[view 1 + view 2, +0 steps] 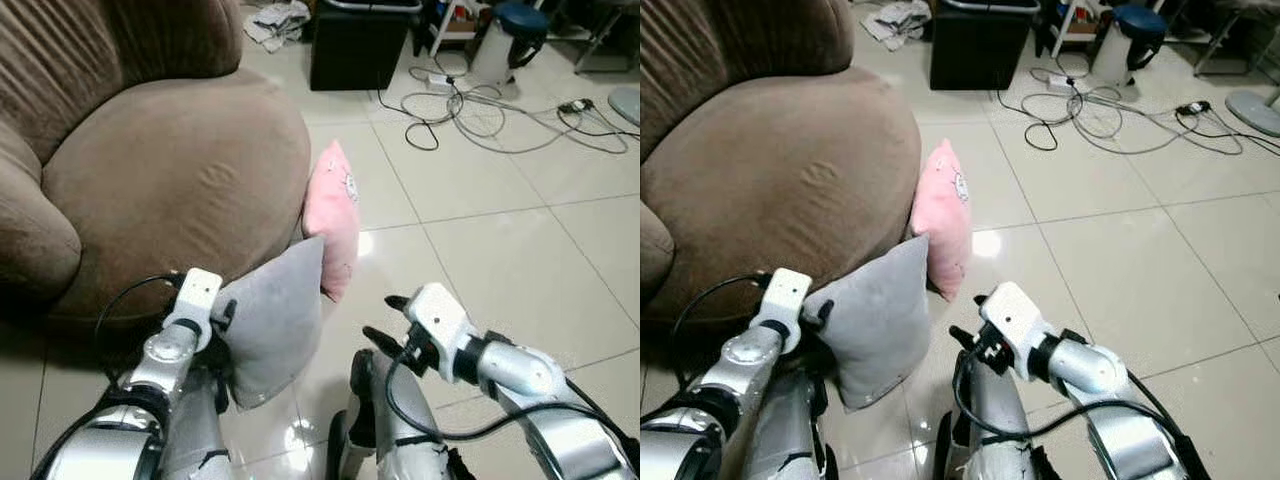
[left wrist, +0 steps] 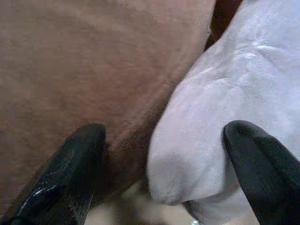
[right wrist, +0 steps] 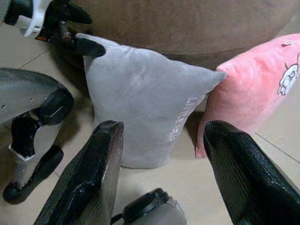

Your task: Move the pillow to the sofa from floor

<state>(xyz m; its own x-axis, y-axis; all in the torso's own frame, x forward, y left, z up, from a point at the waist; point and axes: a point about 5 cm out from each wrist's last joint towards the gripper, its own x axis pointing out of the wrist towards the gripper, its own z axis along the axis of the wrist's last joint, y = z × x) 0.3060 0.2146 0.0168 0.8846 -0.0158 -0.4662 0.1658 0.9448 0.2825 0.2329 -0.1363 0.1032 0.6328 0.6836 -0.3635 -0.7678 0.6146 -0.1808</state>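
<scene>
A grey pillow [image 1: 275,320] stands on its edge on the tiled floor and leans on the front of the brown sofa [image 1: 170,170]. Behind it a pink pillow [image 1: 335,215] also leans on the sofa. My left gripper [image 1: 225,312] is at the grey pillow's upper left corner. It is open, with one finger on the sofa side and the other over the grey fabric [image 2: 225,117]. My right gripper [image 1: 385,318] hovers to the right of the grey pillow, open and holding nothing. It faces both pillows [image 3: 145,103].
A black bin [image 1: 360,45] stands beyond the sofa, with crumpled cloth [image 1: 275,22] beside it. Cables [image 1: 480,105] and a power strip sprawl over the tiles at the back right. My own legs [image 1: 390,430] are below the grippers. Bare tiles stretch to the right.
</scene>
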